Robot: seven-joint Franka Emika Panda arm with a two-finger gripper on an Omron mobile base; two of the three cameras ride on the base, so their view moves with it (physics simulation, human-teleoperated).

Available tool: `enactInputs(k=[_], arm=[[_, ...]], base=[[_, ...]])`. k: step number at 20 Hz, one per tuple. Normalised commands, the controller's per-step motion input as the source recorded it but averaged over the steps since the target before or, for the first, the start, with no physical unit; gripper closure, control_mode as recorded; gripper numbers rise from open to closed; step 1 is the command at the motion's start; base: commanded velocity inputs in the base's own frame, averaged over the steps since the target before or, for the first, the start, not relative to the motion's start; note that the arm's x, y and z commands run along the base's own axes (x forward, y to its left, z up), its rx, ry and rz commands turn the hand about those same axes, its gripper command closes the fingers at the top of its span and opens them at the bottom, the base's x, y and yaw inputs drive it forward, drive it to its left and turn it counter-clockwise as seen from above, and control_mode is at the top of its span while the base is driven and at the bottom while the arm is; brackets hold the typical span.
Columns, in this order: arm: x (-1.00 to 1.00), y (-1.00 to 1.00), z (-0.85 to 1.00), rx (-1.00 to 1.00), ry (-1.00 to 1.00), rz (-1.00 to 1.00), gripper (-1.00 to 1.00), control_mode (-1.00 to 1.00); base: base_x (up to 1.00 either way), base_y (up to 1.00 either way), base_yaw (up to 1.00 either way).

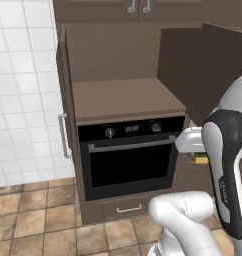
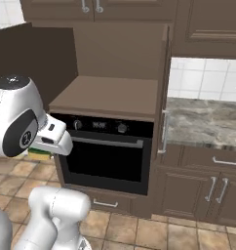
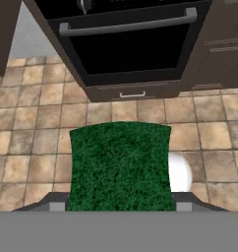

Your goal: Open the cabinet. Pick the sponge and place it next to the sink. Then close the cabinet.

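The cabinet (image 1: 118, 55) stands open above the oven, both doors swung out wide, its brown shelf (image 2: 110, 95) bare. The left door (image 1: 64, 95) shows edge-on with its long silver handle (image 1: 63, 136); the right door (image 1: 205, 70) hangs out over the arm. My gripper (image 3: 120, 206) is shut on the sponge (image 3: 120, 165), whose green face sits between the two fingertips (image 3: 57, 206). From the base, the sponge (image 2: 39, 155) peeks out yellow and green under the white hand, low in front of the oven and outside the cabinet. The sink is out of view.
A black oven (image 1: 130, 160) with a silver bar handle sits under the shelf, a drawer (image 1: 128, 207) below it. A grey marble counter (image 2: 203, 122) over brown lower doors runs to the right. The floor (image 3: 37, 123) is tan tile; white wall tiles (image 1: 23, 90) lie left.
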Motion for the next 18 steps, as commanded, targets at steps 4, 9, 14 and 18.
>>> enactInputs(k=[4, 9, 14, 18], arm=[[0.0, 0.0, 0.0, 0.0, 0.0, 0.0, 1.0, 1.0], [0.0, 0.0, 0.0, 0.0, 0.0, 0.0, 1.0, 1.0], [0.0, 0.0, 0.0, 0.0, 0.0, 0.0, 1.0, 1.0], [0.0, 0.0, 0.0, 0.0, 0.0, 0.0, 1.0, 1.0]], base=[[-0.51, 0.21, -0.27], [-0.25, 0.41, -0.71], [-0.01, 0.47, -0.82], [-0.02, 0.42, -0.83]])
